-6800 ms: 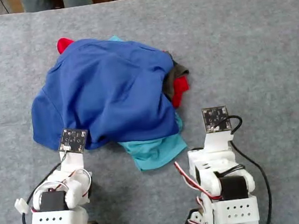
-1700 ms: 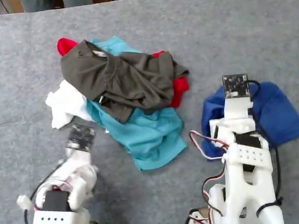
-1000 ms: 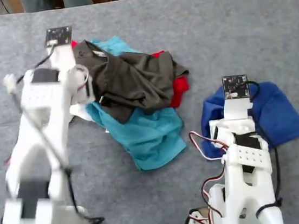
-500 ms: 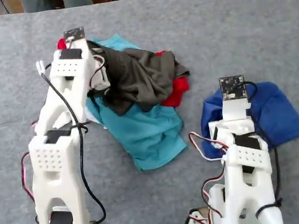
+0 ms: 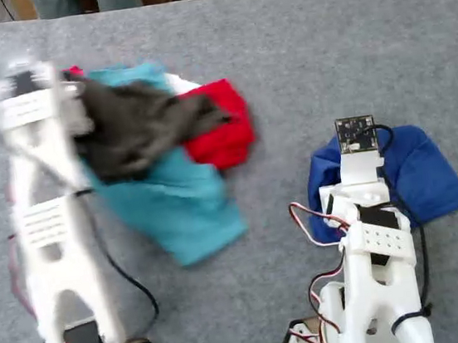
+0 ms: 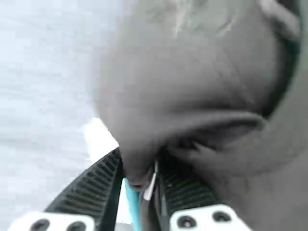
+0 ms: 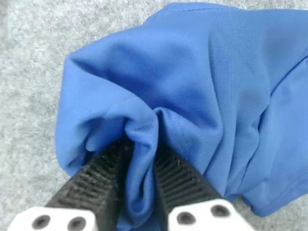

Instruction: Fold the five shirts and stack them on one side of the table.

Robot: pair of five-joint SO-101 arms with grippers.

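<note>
Table [image 5: 323, 51]: left gripper [image 6: 140, 175] grips dark shirt [image 6: 192, 86], right gripper [image 7: 139, 168] blue shirt [image 7: 192, 86].

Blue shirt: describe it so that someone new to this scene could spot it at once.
On the grey table, look to the right side, away from the mixed pile of shirts. The blue shirt lies bunched there alone, pinched in the right arm's jaws; it is the only blue garment.

Grey shirt [image 5: 136, 133] plain dark grey. Teal shirt [image 5: 175, 207] plain. Red shirt [image 5: 224, 130] plain bright red. White shirt [image 5: 179, 82] plain. Blue shirt [image 5: 426, 172], right, plain royal blue, fine mesh. Table [image 5: 347, 40] speckled grey felt. Left arm [image 5: 47, 219], right arm [image 5: 372, 246] white.
</note>
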